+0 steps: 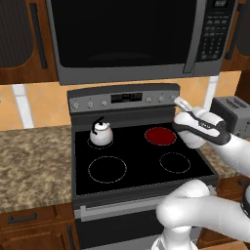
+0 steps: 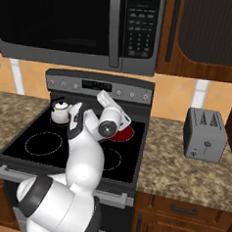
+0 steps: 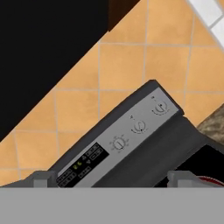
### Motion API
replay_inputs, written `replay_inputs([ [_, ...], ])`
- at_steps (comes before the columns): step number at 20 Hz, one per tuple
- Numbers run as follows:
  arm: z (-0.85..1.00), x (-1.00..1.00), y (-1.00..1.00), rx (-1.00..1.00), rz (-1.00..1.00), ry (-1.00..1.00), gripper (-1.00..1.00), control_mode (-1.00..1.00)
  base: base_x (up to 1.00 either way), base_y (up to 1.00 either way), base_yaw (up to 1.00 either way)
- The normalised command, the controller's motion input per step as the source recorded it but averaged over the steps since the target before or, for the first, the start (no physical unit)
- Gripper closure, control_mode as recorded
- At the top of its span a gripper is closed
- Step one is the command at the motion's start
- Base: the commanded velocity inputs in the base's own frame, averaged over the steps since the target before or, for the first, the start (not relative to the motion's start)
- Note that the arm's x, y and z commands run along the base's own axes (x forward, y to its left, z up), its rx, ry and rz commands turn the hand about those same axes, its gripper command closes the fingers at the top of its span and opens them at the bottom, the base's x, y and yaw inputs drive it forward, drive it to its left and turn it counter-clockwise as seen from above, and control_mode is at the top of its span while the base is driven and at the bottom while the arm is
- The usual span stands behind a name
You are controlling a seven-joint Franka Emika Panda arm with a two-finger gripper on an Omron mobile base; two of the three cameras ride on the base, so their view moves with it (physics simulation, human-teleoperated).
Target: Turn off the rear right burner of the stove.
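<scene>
The stove has a black glass top and a grey back panel with small round knobs and a display. Its rear right burner glows red; part of that burner also shows past the arm. My gripper hovers above the burner, still well short of the right half of the panel, open and holding nothing. In the right base view the gripper points up at the panel. In the hand view the fingertips stand wide apart, facing three knobs and the display.
A white kettle sits on the rear left zone. The microwave hangs low over the stove. A grey toaster stands on the granite counter to the right. Two black ringed zones lie at the front.
</scene>
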Motion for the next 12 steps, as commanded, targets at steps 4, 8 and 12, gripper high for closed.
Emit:
replay_inputs([
  [4,-0.03,0.16,0.0,0.0,0.0,0.0,-1.0,-1.0,0.0,0.0,0.0],
  [8,-0.14,0.22,0.0,0.0,0.0,0.0,-1.0,-1.0,0.0,0.0,0.0],
  [12,-0.19,0.29,0.0,0.0,0.0,0.0,-1.0,-1.0,0.0,0.0,0.0],
])
